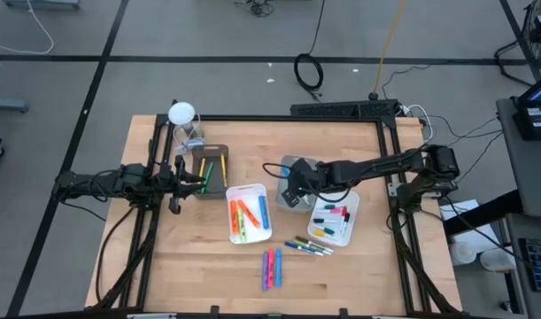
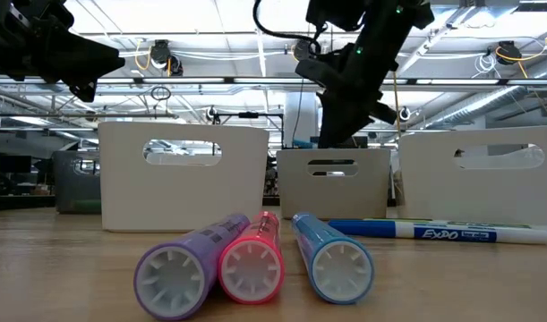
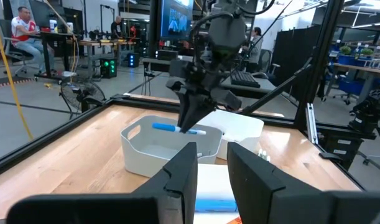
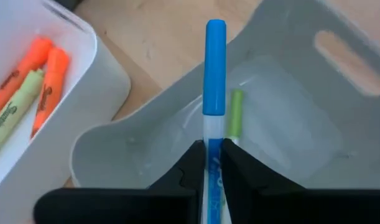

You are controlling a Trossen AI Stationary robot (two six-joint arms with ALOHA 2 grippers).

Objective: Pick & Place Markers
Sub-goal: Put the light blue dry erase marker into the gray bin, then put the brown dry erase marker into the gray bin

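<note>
My right gripper (image 4: 213, 163) hangs over the grey tray (image 1: 290, 162), shut on a white marker with a blue cap (image 4: 214, 68). One green marker (image 4: 236, 119) lies on that tray's floor. My left gripper (image 3: 211, 180) is mostly shut, beside the brown tray (image 1: 213, 174), which holds a few markers. The middle white tray (image 1: 249, 213) holds orange, green and blue markers; the right white tray (image 1: 335, 220) holds several more. Purple, pink and blue markers (image 2: 251, 264) lie side by side on the table near its front edge, and a few slimmer ones (image 1: 308, 247) lie beside the right tray. My right gripper pinches the marker's white barrel (image 4: 213, 134), just behind the blue cap, between its two fingers. The fingers (image 3: 188, 118) come from above, pointing down, and lie across the marker. The marker (image 3: 177, 128) is lifted clear and about level above the grey tray, cap end sticking out.
A white round object (image 1: 181, 113) on a clear stand sits at the table's far left corner. A black frame (image 1: 387, 159) borders the table. Bare wood lies near the front edge, left of the three loose markers. People sit at desks in the room behind (image 3: 22, 31).
</note>
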